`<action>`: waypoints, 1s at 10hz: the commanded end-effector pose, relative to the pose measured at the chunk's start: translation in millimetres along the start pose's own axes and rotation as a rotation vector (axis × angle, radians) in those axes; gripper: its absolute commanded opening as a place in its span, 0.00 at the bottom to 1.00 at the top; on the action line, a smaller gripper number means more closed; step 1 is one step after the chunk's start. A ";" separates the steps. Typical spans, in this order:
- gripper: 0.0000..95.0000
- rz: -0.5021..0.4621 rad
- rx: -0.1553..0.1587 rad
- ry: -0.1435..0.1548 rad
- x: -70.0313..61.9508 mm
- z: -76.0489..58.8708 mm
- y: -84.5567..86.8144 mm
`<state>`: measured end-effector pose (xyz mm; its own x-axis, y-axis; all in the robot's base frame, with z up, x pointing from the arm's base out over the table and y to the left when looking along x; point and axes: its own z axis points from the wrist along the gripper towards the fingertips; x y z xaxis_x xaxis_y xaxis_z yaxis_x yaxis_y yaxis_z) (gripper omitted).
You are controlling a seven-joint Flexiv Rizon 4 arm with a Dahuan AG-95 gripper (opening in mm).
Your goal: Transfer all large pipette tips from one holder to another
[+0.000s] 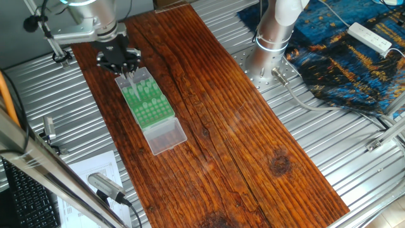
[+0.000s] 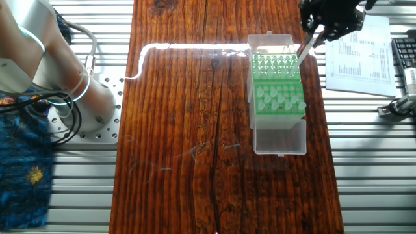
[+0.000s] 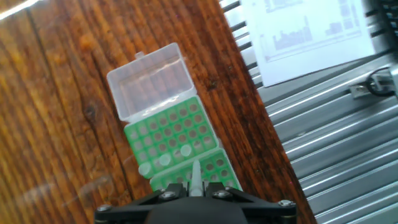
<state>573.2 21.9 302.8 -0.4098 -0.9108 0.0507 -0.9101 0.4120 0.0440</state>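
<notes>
My gripper [image 3: 194, 188] is shut on one large pipette tip [image 3: 194, 176], a whitish cone that points down between the fingers. It hangs over the green rack section [image 2: 275, 65] with empty holes, near that section's edge. The adjoining green section [image 2: 279, 99] holds several whitish tips [image 2: 273, 97]; three round tops [image 3: 165, 160] show in the hand view. In one fixed view the gripper [image 1: 130, 76] hovers at the far end of the green rack [image 1: 147, 99]. From the other side, the held tip [image 2: 305, 45] slants down from the black gripper [image 2: 308, 40].
A clear plastic lid [image 2: 280, 138] lies open at the rack's end [image 1: 166, 136]. Printed paper sheets [image 2: 356, 49] lie beside the wooden board on the ribbed metal table. The arm's base [image 1: 273, 38] stands at the board's far side, with a patterned cloth [image 1: 345, 57] nearby.
</notes>
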 end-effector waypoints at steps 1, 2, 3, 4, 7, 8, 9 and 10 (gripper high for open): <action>0.00 0.044 0.028 -0.017 -3.5 0.6 -0.8; 0.00 0.054 0.035 -0.016 -6.6 1.9 -0.4; 0.00 0.066 0.043 -0.015 -11.5 4.1 0.1; 0.00 0.073 0.048 -0.014 -14.3 5.5 0.4; 0.00 0.079 0.060 -0.005 -18.3 8.3 -0.1; 0.00 0.070 0.062 -0.007 -17.4 11.1 -3.6; 0.00 0.063 0.061 -0.009 -16.8 12.7 -5.6; 0.00 0.063 0.057 -0.011 -17.0 14.3 -7.1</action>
<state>586.0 33.7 285.9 -0.4635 -0.8853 0.0378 -0.8861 0.4631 -0.0201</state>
